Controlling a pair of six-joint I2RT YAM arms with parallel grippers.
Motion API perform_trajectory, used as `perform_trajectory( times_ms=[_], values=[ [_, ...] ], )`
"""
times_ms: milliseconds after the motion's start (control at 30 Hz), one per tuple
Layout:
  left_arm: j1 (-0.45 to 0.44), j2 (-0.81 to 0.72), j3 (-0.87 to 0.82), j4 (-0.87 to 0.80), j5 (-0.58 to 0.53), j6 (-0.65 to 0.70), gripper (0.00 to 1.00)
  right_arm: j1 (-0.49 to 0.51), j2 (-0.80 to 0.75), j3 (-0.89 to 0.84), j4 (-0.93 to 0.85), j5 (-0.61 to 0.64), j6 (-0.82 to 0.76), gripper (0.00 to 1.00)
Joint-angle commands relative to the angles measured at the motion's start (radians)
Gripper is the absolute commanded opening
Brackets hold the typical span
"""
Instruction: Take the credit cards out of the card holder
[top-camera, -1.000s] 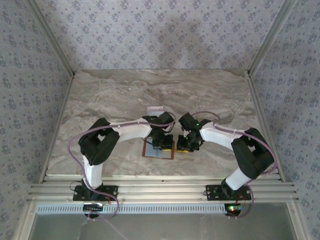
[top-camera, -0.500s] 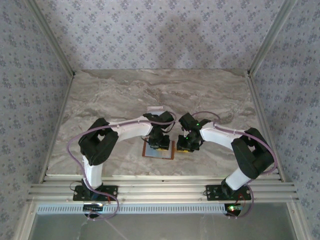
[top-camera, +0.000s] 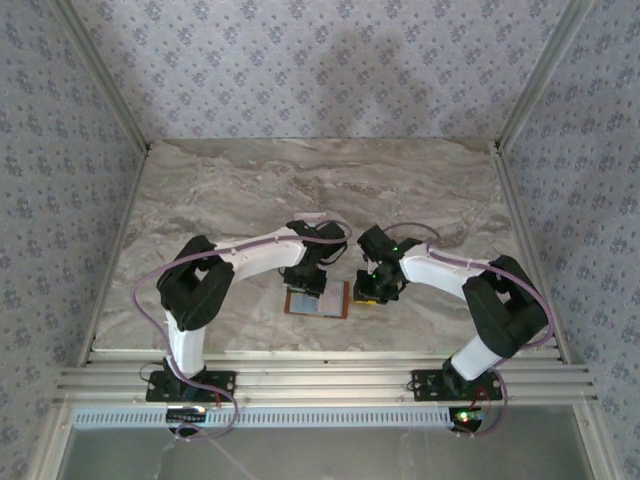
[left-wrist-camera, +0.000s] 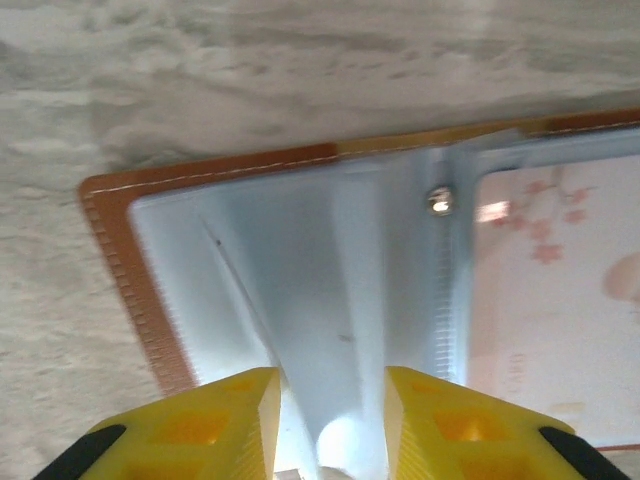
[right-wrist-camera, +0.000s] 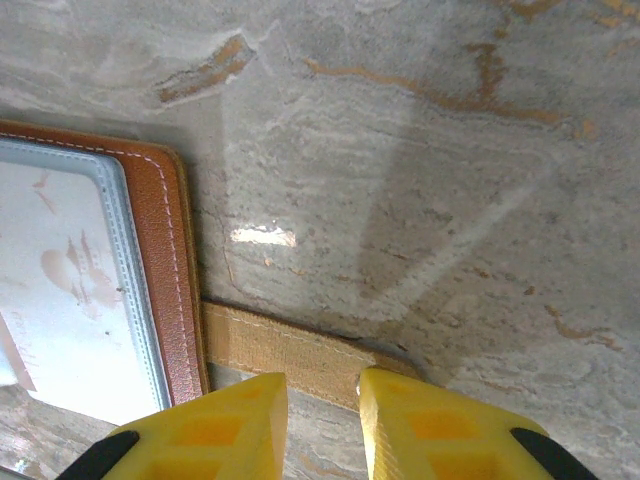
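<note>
Left end effector (left-wrist-camera: 330, 385) apart over the holder's (left-wrist-camera: 120, 260) lining (left-wrist-camera: 300, 260); right end effector (right-wrist-camera: 322, 385) barely parted on its tab (right-wrist-camera: 290, 355), grip unclear. If the tab slips, holder could follow card (left-wrist-camera: 560, 300)

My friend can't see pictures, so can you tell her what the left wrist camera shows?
An open orange-brown card holder lies flat on a marble table, its grey-blue lining facing up. A pale card with pink flowers sits in it at the right of the picture. The left gripper has its two yellow fingers apart at the bottom edge, above the lining.
</note>
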Motion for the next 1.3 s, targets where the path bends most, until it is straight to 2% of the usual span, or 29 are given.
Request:
perform_trajectory(
  times_ms=[0, 200, 467, 733, 1033, 1267],
  values=[
    [-0.008, -0.040, 0.025, -0.089, -0.081, 0.020, 0.33, -0.008, 0.003, 0.017, -0.031, 0.007, -0.014, 0.28],
    [0.016, -0.091, -0.019, -0.075, -0.101, 0.013, 0.34, -0.003, -0.013, 0.036, -0.053, 0.018, -0.016, 0.28],
    [0.097, -0.227, -0.123, 0.008, -0.032, 0.003, 0.33, 0.005, -0.020, 0.062, -0.054, 0.017, -0.014, 0.28],
    [0.126, -0.319, -0.194, 0.158, 0.122, -0.041, 0.32, 0.033, -0.035, 0.116, -0.109, 0.031, 0.002, 0.28],
    [0.139, -0.274, -0.258, 0.357, 0.292, -0.103, 0.28, 0.090, -0.013, 0.167, -0.071, 0.006, 0.054, 0.32],
    [0.145, -0.245, -0.276, 0.385, 0.299, -0.113, 0.29, 0.139, 0.078, 0.172, 0.016, -0.001, 0.113, 0.37]
  ],
)
